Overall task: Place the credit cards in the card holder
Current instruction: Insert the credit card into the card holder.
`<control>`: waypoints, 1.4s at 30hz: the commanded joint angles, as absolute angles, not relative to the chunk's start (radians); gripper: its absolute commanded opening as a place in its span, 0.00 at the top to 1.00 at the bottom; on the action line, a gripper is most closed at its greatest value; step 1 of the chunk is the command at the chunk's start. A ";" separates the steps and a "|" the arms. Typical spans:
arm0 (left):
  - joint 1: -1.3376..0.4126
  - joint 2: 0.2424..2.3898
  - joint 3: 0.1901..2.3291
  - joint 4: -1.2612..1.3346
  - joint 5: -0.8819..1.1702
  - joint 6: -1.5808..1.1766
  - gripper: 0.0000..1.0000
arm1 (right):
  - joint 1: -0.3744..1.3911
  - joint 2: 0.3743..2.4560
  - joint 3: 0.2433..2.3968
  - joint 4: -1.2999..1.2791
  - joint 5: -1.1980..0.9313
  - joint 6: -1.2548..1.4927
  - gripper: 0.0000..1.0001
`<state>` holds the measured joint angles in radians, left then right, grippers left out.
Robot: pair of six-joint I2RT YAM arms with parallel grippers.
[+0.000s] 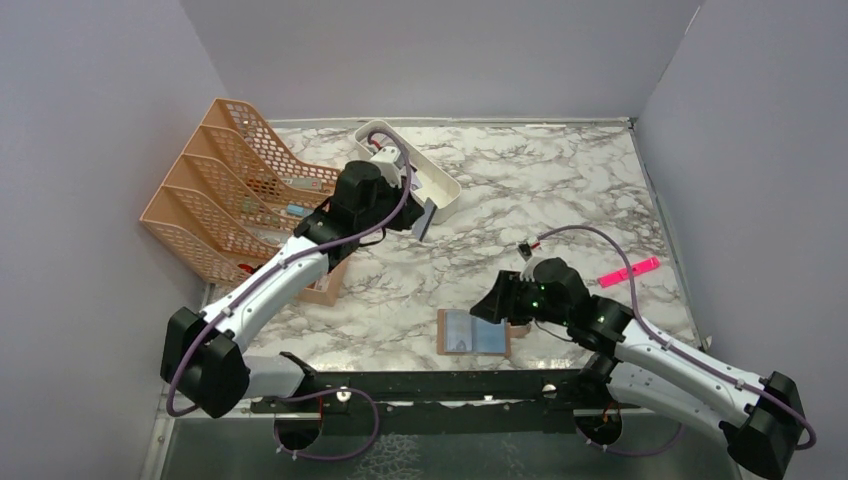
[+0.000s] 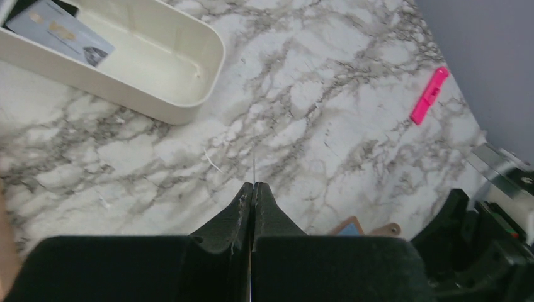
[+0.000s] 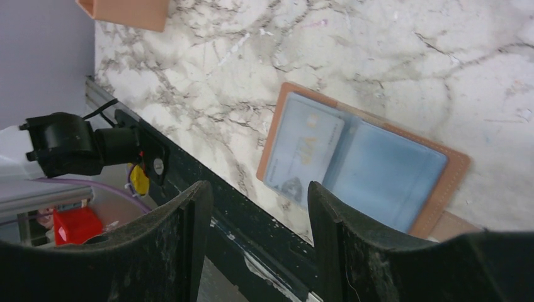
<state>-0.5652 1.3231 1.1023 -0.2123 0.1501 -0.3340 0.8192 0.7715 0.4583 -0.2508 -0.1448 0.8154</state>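
We are pinching a grey card (image 1: 429, 216) edge-on in the left gripper (image 2: 253, 189) beside the white tray (image 1: 447, 192), not yet aiming it at the open card holder (image 1: 475, 333) near the wide right gripper (image 3: 258, 195).

From the left wrist, the held card (image 2: 254, 157) in the left tool (image 2: 253, 187) is 1 thin edge-on line (its face hidden). The tray card (image 2: 60, 31) is cut by the top edge, and the card holder (image 2: 352, 225) sits mostly behind the tool. From the right wrist, 1 finger (image 3: 343, 239) of the right tool (image 3: 258, 192) covers the holder's lower edge.
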 commanded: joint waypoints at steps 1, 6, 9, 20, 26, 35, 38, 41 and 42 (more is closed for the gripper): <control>-0.569 1.220 0.968 -0.042 0.303 -0.536 1.00 | 0.825 0.753 0.437 -0.374 -0.043 0.858 0.39; -0.581 1.157 0.764 0.118 0.369 -0.707 1.00 | 0.825 0.738 0.407 -0.400 -0.038 0.869 0.39; -0.605 1.151 0.634 0.242 0.392 -0.810 1.00 | 0.825 0.726 0.391 -0.382 -0.055 0.884 0.39; -0.752 1.130 0.418 0.428 0.237 -1.009 1.00 | 0.825 0.767 0.379 -0.466 0.024 0.933 0.41; -0.820 1.145 0.354 0.508 0.144 -1.080 1.00 | 0.825 0.763 0.391 -0.491 0.055 0.934 0.41; -0.962 1.199 0.277 0.632 -0.047 -1.189 1.00 | 0.825 0.776 0.362 -0.474 0.059 0.952 0.42; -0.995 1.242 0.265 0.665 -0.075 -1.206 1.00 | 0.826 0.795 0.366 -0.473 0.069 0.947 0.43; -1.026 1.295 0.268 0.698 -0.104 -1.218 1.00 | 0.825 0.814 0.366 -0.464 0.069 0.940 0.44; -1.033 1.320 0.270 0.711 -0.113 -1.220 1.00 | 0.825 0.818 0.363 -0.458 0.068 0.939 0.44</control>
